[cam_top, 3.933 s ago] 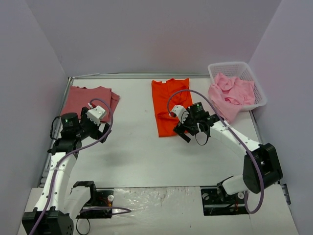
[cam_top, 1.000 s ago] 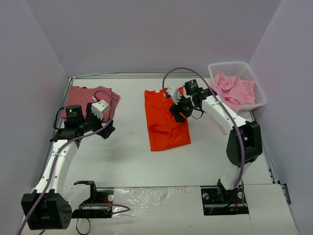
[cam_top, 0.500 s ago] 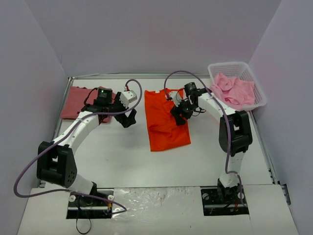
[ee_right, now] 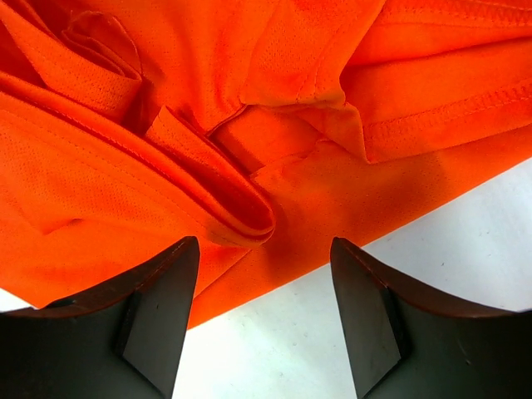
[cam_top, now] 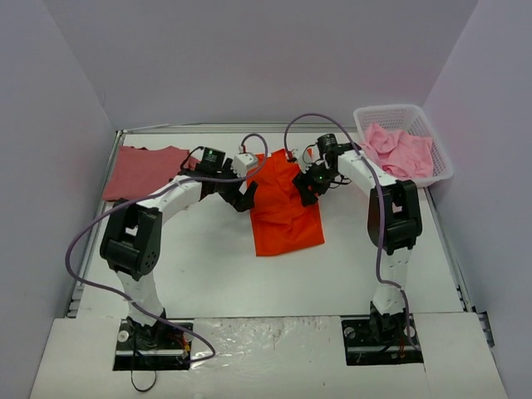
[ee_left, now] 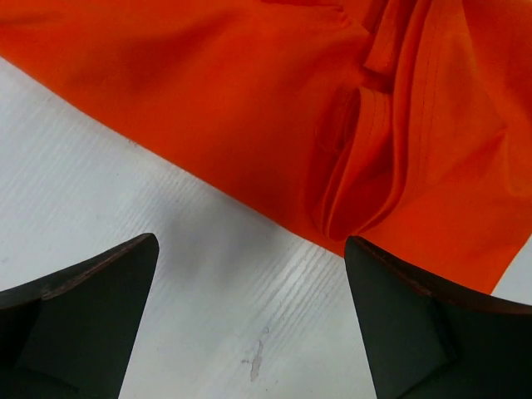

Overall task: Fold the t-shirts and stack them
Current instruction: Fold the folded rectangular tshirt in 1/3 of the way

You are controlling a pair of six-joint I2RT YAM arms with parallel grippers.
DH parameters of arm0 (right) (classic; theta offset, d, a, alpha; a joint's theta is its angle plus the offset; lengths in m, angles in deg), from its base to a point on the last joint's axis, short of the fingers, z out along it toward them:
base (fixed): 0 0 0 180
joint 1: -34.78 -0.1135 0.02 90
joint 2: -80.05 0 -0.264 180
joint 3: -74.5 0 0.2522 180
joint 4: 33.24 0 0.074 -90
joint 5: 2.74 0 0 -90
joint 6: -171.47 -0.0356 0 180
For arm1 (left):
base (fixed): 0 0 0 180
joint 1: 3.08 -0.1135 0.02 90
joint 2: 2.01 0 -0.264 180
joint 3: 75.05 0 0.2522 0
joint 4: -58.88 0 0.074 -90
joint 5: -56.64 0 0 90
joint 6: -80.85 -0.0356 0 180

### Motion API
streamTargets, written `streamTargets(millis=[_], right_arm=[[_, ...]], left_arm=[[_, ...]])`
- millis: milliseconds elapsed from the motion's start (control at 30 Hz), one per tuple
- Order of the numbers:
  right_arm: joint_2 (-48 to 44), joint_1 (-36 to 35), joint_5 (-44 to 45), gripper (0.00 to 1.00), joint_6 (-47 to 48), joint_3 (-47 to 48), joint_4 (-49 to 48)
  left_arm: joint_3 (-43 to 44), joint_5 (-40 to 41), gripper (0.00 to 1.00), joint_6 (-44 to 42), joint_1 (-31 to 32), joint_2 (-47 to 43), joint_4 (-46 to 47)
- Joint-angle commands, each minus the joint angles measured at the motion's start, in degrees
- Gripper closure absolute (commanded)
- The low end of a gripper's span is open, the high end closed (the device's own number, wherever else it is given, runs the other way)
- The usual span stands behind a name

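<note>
Swings over from the rose-red t-shirt [cam_top: 141, 170] to the orange t-shirt [cam_top: 283, 220] with left gripper [cam_top: 246, 198] spread wide and right gripper [cam_top: 306, 189] parted opposite, nothing pinched yet, setting up a two-handed fold.

orange-red t-shirt [ee_right: 274, 50]: soft matt cloth; a fine mesh weave shows up close, with stitched hems.
dusty rose t-shirt [cam_top: 141, 170]: matt cloth, smooth-lying.
light pink t-shirts [cam_top: 399, 151]: soft matt cloth, rumpled.
basket [cam_top: 391, 112]: white plastic lattice with a slight sheen.
bench [ee_left: 166, 208]: white, matt, finely ribbed, with one small scuff.
my jaws: dark, matt and smooth-faced, hard plastic by the look, on my left gripper [ee_left: 249, 241] and right gripper [ee_right: 264, 241] alike.
my cables [cam_top: 83, 241]: smooth lilac sheath.
</note>
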Motion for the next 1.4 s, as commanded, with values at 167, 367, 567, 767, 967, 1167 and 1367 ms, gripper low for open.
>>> streamTargets(millis=[167, 367, 567, 767, 967, 1167, 1367], right_arm=[[1.05, 1.24, -3.96, 0.41, -0.10, 0.72, 3.26], [1.50, 1.68, -3.79, 0.41, 0.25, 0.37, 3.43], [1.94, 1.69, -3.71, 0.42, 0.25, 0.37, 3.52], [1.85, 1.86, -3.62, 0.42, 0.52, -0.16, 3.61], [2.02, 2.04, -3.79, 0.44, 0.60, -0.07, 3.61], [1.94, 2.13, -4.06, 0.56, 0.60, 0.11, 3.70], [1.67, 2.13, -4.23, 0.74, 0.34, 0.55, 3.70]], left_arm=[[3.33, 3.26, 0.08, -4.31, 5.48, 1.94, -0.91], [3.94, -0.79, 0.30, -9.67, 5.75, 3.26, -5.56], [4.73, -2.37, 0.44, -12.57, 6.10, 4.32, -8.73], [5.70, -2.90, 0.46, -12.76, 6.80, 6.78, -8.99], [6.57, -3.51, 0.51, -12.32, 7.42, 7.48, -8.64], [7.72, -5.09, 0.72, -12.14, 7.42, 7.75, -9.87], [7.81, -5.71, 0.82, -12.14, 7.42, 5.90, -10.40]])
